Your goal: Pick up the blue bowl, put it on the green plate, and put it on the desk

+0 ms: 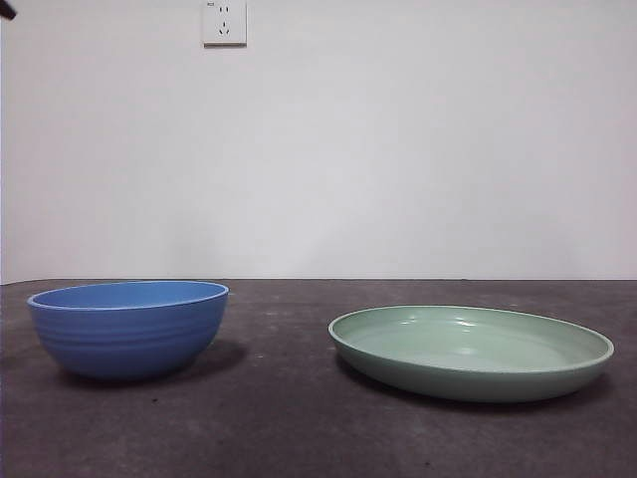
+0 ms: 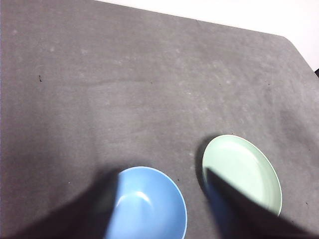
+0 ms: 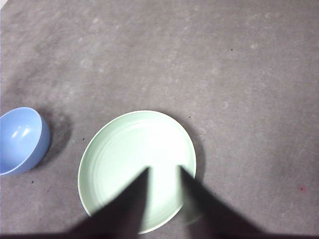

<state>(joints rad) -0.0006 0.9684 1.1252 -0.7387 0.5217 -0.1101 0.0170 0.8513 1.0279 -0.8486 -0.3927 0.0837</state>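
The blue bowl (image 1: pixel 129 329) stands upright and empty on the desk (image 1: pixel 289 418), to the left in the front view. Apart from it on the right, the green plate (image 1: pixel 468 354) lies flat with nothing in it. My left gripper (image 2: pixel 159 175) hangs high above the bowl (image 2: pixel 149 204), jaws wide open and holding nothing; the plate (image 2: pixel 244 169) lies beside it. High over the plate (image 3: pixel 134 144) hovers my right gripper (image 3: pixel 164 169), jaws apart by a narrower gap and empty, with the bowl (image 3: pixel 20 139) off to one side.
A white wall with a socket (image 1: pixel 224 22) stands behind the desk. A black arm tip (image 1: pixel 7 10) shows at the top left corner of the front view. The desk's far edge and corner (image 2: pixel 289 42) show in the left wrist view.
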